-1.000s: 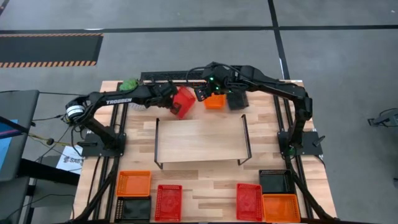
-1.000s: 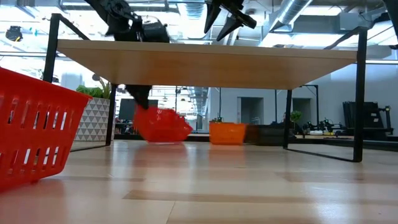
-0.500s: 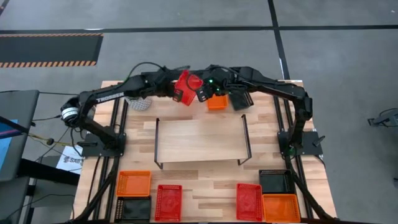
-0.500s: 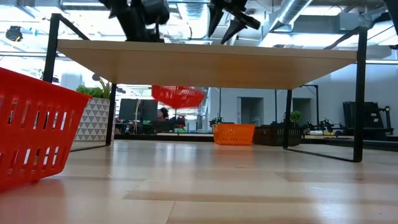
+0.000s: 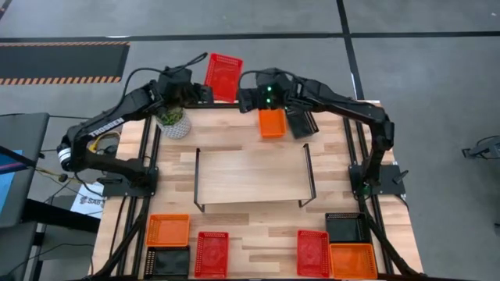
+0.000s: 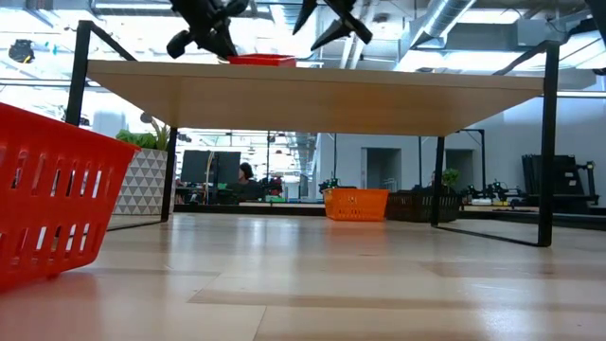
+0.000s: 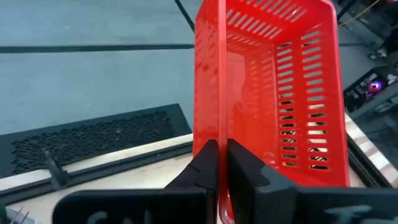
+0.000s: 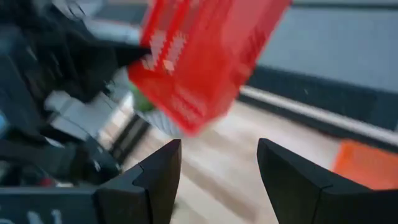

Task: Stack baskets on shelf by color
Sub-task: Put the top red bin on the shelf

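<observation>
My left gripper (image 5: 205, 92) is shut on a red mesh basket (image 5: 223, 76), held high over the table's far edge; in the low view the red basket (image 6: 260, 60) shows above the shelf top (image 6: 312, 90). My right gripper (image 5: 248, 98) hovers open just right of it, touching nothing. Below the right arm an orange basket (image 5: 272, 122) and a black basket (image 5: 301, 122) rest by their bottoms on the table behind the shelf (image 5: 251, 176). The shelf board is bare. Six more baskets lie along the near edge. My left gripper holds the red basket by one side wall (image 7: 219, 134), pinched with one finger inside the basket (image 7: 245, 171) and one outside. The wall runs on away from the fingers, so they lie along it. The basket is lifted clear and sits about level.
A white pot with a green plant (image 5: 173, 121) stands at the far left, under the left arm. Near the near edge lie orange (image 5: 168, 229), black (image 5: 168, 260) and red (image 5: 212, 253) baskets on the left, and red (image 5: 312, 252), black (image 5: 346, 227) and orange (image 5: 352, 260) on the right.
My left gripper has risen and swung toward the table's far edge, carrying the red basket from a tilted hang near the tabletop to above shelf height, where it now sits level. My right gripper has stayed open at about the same place.
</observation>
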Tool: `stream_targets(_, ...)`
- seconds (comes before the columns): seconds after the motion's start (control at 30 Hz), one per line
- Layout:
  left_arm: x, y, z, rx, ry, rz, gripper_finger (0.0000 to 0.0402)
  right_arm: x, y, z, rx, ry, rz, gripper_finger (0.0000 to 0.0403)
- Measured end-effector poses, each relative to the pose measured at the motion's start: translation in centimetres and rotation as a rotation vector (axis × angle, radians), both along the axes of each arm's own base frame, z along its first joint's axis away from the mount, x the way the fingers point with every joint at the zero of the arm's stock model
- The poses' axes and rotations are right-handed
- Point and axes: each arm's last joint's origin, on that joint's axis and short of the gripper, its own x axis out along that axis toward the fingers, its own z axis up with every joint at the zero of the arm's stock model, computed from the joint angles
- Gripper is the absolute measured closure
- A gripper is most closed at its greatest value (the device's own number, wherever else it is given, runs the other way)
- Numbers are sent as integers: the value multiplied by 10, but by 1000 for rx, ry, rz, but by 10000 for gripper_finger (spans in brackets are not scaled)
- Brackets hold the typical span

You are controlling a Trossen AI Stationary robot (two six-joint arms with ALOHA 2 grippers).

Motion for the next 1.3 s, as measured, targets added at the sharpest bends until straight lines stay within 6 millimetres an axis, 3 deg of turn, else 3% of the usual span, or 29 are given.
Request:
stream_targets(0.73, 24, -30, 9, 20, -130, -135, 401, -6, -17, 3, -34, -3, -36, 176)
stream_targets(0.87, 25, -33, 9, 20, -129, -148, 401, -6, -17, 2, -21, -7, -46, 225)
stream_targets(1.1, 28, -40, 9, 35, -115, -200, 391, -6, -18, 1, -27, 6, -60, 382)
stream_targets(1.3, 29, -48, 10, 39, -94, -294, 318, -12, -22, 3, -14, 12, -40, 394)
